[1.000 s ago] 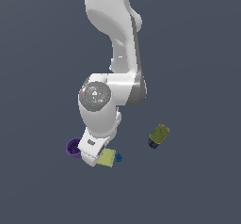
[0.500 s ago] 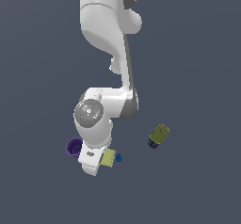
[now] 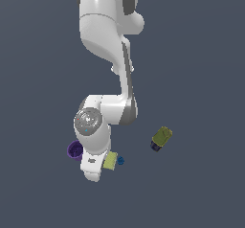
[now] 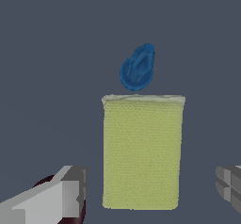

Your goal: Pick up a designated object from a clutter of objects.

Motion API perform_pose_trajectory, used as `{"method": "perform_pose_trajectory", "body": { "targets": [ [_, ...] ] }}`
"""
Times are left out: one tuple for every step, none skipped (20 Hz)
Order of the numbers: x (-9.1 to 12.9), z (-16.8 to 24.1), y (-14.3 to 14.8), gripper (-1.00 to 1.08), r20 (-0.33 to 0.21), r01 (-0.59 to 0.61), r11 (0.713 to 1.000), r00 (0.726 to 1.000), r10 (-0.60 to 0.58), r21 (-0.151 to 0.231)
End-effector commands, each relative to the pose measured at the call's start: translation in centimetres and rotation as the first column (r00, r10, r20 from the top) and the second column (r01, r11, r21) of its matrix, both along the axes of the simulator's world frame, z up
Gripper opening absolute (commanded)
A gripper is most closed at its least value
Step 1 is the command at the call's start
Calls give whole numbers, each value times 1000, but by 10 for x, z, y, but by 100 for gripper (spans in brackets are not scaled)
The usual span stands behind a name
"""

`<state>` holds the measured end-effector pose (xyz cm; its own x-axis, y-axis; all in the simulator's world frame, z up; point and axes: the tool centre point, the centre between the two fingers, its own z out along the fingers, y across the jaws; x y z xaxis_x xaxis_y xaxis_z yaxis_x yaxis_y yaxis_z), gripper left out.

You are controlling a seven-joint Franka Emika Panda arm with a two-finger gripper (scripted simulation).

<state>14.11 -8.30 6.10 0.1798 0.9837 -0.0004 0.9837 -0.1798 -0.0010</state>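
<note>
— Where's the yellow-green block?

— Between my gripper fingers, jaws apart, touching nothing. Blue cone just beyond. I straddle it to close squarely.

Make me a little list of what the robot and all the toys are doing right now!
target: yellow-green block, flat on the floor
pincer: open, one finger on each side of the block, not touching it
blue cone: just beyond the block
purple cup: beside the arm, at the exterior view's left
olive cylinder: lying apart, at the exterior view's right
</note>
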Motion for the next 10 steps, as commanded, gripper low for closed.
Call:
{"method": "perform_pose_trajectory", "body": {
  "targets": [
    [1,-1,0,100,1,-7,1000,1000,7,0],
    [0,-1,0,100,0,-3,1000,1000,3,0],
    [0,-1,0,100,0,-3,1000,1000,3,0],
    [0,-2,0,100,0,-3,1000,1000,3,0],
    [0,-4,0,100,0,-3,1000,1000,3,0],
    [0,-7,0,100,0,-3,1000,1000,3,0],
    [0,-10,0,100,0,-4,1000,1000,4,0],
    [0,-14,0,100,0,-4,1000,1000,4,0],
    [0,-19,0,100,0,-4,1000,1000,4,0],
    [0,-24,0,100,1,-5,1000,1000,5,0]
  ]
}}
